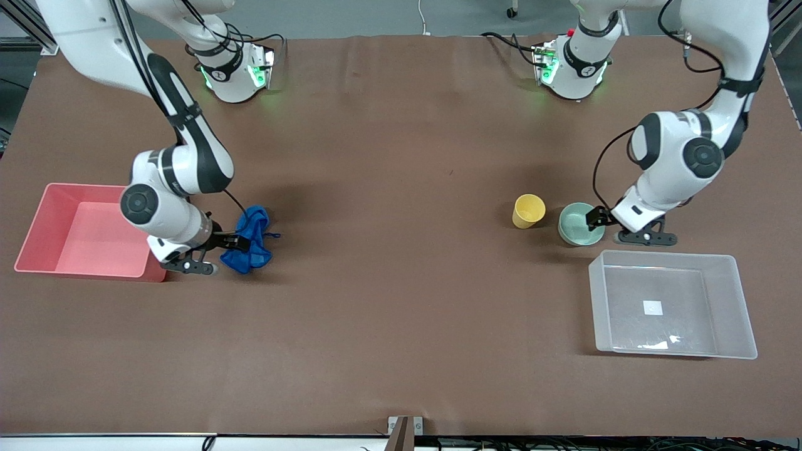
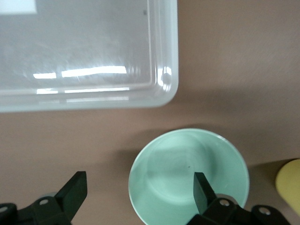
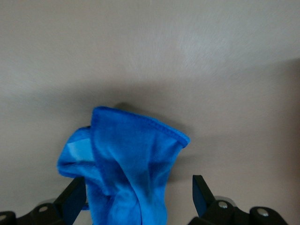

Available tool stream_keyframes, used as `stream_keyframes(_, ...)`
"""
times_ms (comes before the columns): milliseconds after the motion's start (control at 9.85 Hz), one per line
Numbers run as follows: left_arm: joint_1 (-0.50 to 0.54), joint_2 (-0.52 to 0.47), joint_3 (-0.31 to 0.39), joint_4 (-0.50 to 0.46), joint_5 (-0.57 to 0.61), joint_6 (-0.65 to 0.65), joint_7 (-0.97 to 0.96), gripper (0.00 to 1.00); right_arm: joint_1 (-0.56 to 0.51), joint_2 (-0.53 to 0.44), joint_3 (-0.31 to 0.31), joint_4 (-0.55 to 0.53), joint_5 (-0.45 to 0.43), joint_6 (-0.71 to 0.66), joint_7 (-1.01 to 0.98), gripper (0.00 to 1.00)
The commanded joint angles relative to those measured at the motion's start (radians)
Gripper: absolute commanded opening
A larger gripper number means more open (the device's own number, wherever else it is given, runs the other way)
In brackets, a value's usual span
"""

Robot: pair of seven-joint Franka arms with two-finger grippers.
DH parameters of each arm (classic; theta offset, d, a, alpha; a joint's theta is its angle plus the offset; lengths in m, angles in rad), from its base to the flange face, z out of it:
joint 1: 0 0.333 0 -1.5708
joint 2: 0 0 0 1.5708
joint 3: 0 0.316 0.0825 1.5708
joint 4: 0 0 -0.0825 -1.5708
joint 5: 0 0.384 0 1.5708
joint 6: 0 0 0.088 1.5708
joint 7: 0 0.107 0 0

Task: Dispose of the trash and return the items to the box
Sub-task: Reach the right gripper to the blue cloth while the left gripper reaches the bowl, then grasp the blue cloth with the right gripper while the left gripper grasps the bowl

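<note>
Straddling the bowl (image 2: 187, 176) rim, left jaws gape; right jaws gape around the rag (image 3: 124, 164); box (image 1: 730, 300) label blank.

**What you can't really see here**

In the left wrist shot the box (image 2: 161, 89) runs off the top and left edges, and the cup (image 2: 289, 187) is just a yellow sliver at the lower right. The bowl (image 2: 178, 164) loses its lower rim at the bottom edge. In the right wrist shot the rag (image 3: 126, 164) is cut off at the bottom too.
</note>
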Motion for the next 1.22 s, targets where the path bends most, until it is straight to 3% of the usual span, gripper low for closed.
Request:
stream_keyframes(0, 0.012, 0.019, 0.002, -0.036, 0.014, 0.027, 0.028, 0.99, 0.014, 0.011, 0.001, -0.021, -0.023, 0.011, 0.023, 0.99)
stream_keyframes(102, 0.012, 0.044, 0.002, -0.035, 0.014, 0.052, 0.027, 0.93, 0.016, 0.015, 0.001, -0.023, -0.041, 0.010, 0.023, 0.93)
stream_keyframes(203, 0.014, 0.063, 0.000, -0.036, 0.012, 0.084, 0.021, 0.72, 0.016, 0.015, 0.001, -0.024, -0.043, 0.008, 0.023, 0.74)
stream_keyframes(406, 0.015, 0.071, 0.000, -0.036, 0.010, 0.087, 0.016, 0.42, 0.019, 0.015, 0.002, -0.035, -0.043, 0.007, 0.025, 0.08)
stream_keyframes(508, 0.015, 0.081, 0.000, -0.036, 0.010, 0.089, 0.016, 0.38, 0.019, 0.015, 0.002, -0.038, -0.043, 0.005, 0.043, 0.00)
stream_keyframes(609, 0.015, 0.085, 0.000, -0.036, 0.012, 0.090, 0.016, 0.37, 0.017, 0.015, 0.002, -0.038, -0.043, 0.005, 0.048, 0.00)
stream_keyframes(812, 0.015, 0.091, 0.000, -0.036, 0.012, 0.095, 0.024, 0.11, 0.011, 0.007, 0.004, -0.017, -0.038, -0.007, 0.059, 0.00)
stream_keyframes(914, 0.015, 0.088, 0.000, -0.036, 0.012, 0.095, 0.025, 0.03, 0.011, -0.013, 0.005, 0.015, -0.038, -0.050, 0.074, 0.00)
stream_keyframes(1117, 0.015, 0.005, 0.000, -0.051, 0.012, 0.055, 0.031, 0.01, 0.003, -0.053, 0.005, 0.232, -0.038, -0.436, 0.080, 0.01)
